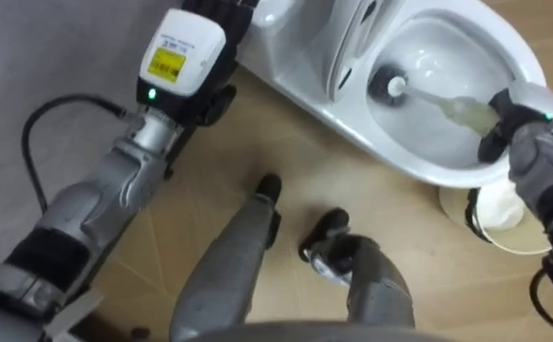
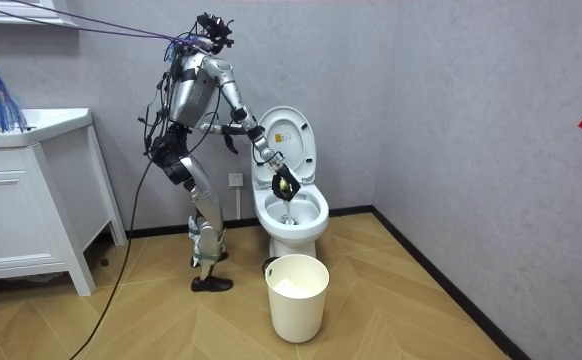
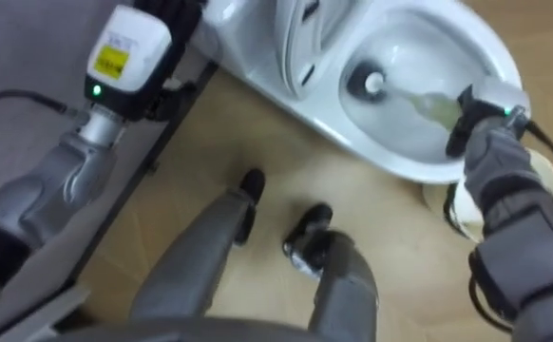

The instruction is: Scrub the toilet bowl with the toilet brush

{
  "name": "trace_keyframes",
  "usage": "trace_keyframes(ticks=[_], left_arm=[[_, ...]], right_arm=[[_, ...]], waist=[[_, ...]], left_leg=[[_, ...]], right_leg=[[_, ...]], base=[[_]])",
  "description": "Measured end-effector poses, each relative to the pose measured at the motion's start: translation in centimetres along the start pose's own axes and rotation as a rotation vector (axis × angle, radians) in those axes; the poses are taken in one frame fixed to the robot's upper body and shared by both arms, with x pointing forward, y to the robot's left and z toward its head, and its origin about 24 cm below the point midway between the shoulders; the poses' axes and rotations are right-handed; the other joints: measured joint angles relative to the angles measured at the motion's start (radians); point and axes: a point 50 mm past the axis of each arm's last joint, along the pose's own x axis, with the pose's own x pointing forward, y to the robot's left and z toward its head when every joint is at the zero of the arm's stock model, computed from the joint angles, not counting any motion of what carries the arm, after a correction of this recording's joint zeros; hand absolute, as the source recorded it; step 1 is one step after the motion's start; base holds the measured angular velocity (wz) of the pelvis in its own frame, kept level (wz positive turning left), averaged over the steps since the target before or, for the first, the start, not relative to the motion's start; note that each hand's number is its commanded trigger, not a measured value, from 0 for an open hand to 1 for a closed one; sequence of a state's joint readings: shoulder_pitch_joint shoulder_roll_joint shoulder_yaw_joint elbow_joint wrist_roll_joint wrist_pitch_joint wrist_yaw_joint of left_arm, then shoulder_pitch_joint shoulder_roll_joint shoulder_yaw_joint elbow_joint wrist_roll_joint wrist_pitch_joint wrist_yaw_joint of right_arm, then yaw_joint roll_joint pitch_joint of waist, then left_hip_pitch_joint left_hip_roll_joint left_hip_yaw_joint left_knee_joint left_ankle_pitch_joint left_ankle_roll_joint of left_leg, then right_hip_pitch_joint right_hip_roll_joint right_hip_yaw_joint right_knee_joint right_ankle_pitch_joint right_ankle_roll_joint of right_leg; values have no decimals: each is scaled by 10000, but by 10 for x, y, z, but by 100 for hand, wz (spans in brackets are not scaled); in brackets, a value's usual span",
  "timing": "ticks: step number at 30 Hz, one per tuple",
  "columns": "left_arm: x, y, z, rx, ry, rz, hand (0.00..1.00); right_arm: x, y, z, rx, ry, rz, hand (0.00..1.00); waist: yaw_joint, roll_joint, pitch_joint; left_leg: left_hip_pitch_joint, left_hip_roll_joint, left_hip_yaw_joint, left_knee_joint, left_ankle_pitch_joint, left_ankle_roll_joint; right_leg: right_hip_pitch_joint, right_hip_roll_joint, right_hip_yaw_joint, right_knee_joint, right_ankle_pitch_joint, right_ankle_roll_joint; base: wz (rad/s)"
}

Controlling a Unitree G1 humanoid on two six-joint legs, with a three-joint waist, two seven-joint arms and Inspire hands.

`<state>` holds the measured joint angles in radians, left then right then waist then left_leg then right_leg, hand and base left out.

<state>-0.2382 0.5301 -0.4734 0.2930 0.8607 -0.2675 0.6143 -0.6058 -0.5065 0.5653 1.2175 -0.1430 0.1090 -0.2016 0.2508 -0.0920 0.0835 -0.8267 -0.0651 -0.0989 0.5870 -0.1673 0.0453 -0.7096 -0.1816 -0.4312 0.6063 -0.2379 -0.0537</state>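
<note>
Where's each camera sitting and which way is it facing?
Left eye view: on the robot's head, facing down at the toilet and the brush in the right hand; arms and legs show.
Right eye view: beside it, same downward aim, same limbs.
Room view: standing across the floor, facing the wall; whole robot beside the toilet.
Shared: toilet, brush, right hand, white bin.

The toilet (image 2: 289, 232) stands against the back wall (image 2: 451, 100). The robot is just beside it on the room view's left, a bin (image 2: 297, 292) sits on the floor (image 2: 391, 310) right before it, and a sink cabinet (image 2: 21, 200) stands well apart at the room view's far left. The brush (image 1: 427, 96) has its head in the bowl, its handle running to the right robot hand (image 1: 512, 122) at the rim.
</note>
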Motion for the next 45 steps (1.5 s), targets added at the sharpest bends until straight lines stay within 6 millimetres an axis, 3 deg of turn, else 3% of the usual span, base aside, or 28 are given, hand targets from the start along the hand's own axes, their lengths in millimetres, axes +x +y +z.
trace_keyframes(ticks=[4, 9, 13, 16, 20, 21, 23, 24, 27, 29, 30, 33, 38, 45], left_arm=[[1, 3, -3, 123, 189, 393, 0], [-1, 5, -12, 446, 758, 561, 0], [0, 5, -17, 705, 1137, 417, 0], [0, 3, -20, 773, 1300, 305, 0], [-2, -5, -19, 722, 1649, -104, 0], [-3, -10, -16, 621, 1816, -238, 0], [-6, -15, -15, 558, 1986, -432, 0], [-9, -16, -14, 538, 2067, -519, 0], [-23, -22, -13, 407, 2354, -805, 0], [-29, -23, -13, 327, 2529, -870, 0], [-33, -25, -12, 261, 2600, -931, 0], [-38, -25, -12, 198, 2815, -744, 0], [-43, -26, -11, -191, 3140, -391, 0], [-51, -25, -5, -758, 3214, -223, 0]], right_arm=[[1, -2, -2, 2363, 651, 54, 100], [2, -6, -2, 3411, 779, 127, 100], [2, -6, 0, 2843, 538, 336, 100], [2, -6, 7, 1401, 16, 256, 100], [-2, 0, 21, -869, -941, 65, 100], [-5, 7, 24, -1562, -1122, 127, 100], [-8, 15, 28, -2668, -1345, 18, 100], [-11, 19, 32, -3318, -1589, -114, 100], [-22, 29, 40, -4600, -2287, -540, 100], [-31, 36, 42, -5143, -2562, -649, 100], [-38, 39, 45, -5513, -2858, -818, 100], [-55, 44, 52, -6206, -3452, -1070, 100], [-82, 46, 60, -6938, -4115, -1396, 100], [-95, 45, 61, -7201, -4282, -952, 100]], waist=[[-148, -96, 52], [-574, -128, 58], [-720, -135, 47], [-723, -80, 19], [-633, 254, -53], [-589, 419, -148], [-527, 633, -198], [-469, 755, -270], [-484, 912, -370], [-505, 936, -412], [-534, 955, -469], [-550, 954, -485], [-612, 936, -508], [-736, 732, -717]], left_leg=[[-35, 6, 53, 14, 29, 5], [-23, -22, 115, 52, 67, 31], [109, -38, 163, 81, 94, 61], [188, -3, 146, 151, 91, 56], [362, 53, 86, 179, 85, 51], [414, 30, 74, 183, 78, 61], [499, 41, 80, 148, 74, 67], [498, 108, 121, 115, 74, 66], [715, 206, 217, -79, 77, 36], [874, 244, 268, -187, 57, -3], [896, 291, 264, -227, 36, -38], [929, 397, 193, -233, -32, -149], [947, 529, 162, -325, -80, -261], [972, 577, 145, -540, -43, -320]], right_leg=[[-84, 34, 130, 31, 10, 0], [-107, -51, 151, 154, 15, -1], [-72, -120, 222, 208, 19, -8], [56, -72, 198, 174, 42, -29], [338, 49, 137, -40, 126, -16], [393, 79, 139, -41, 124, 8], [467, 100, 159, -121, 144, 34], [470, 136, 179, -240, 213, 27], [648, 247, 227, -462, 275, 5], [800, 311, 225, -583, 278, -17], [854, 380, 218, -678, 283, -42], [1029, 638, 163, -956, 349, -127], [1092, 794, 125, -1122, 352, -217], [1140, 899, 97, -1379, 380, -255]], base=[[-2], [0], [-5], [-2], [0], [0], [-6], [-15], [-12], [0], [-4], [-4], [-1], [2]])
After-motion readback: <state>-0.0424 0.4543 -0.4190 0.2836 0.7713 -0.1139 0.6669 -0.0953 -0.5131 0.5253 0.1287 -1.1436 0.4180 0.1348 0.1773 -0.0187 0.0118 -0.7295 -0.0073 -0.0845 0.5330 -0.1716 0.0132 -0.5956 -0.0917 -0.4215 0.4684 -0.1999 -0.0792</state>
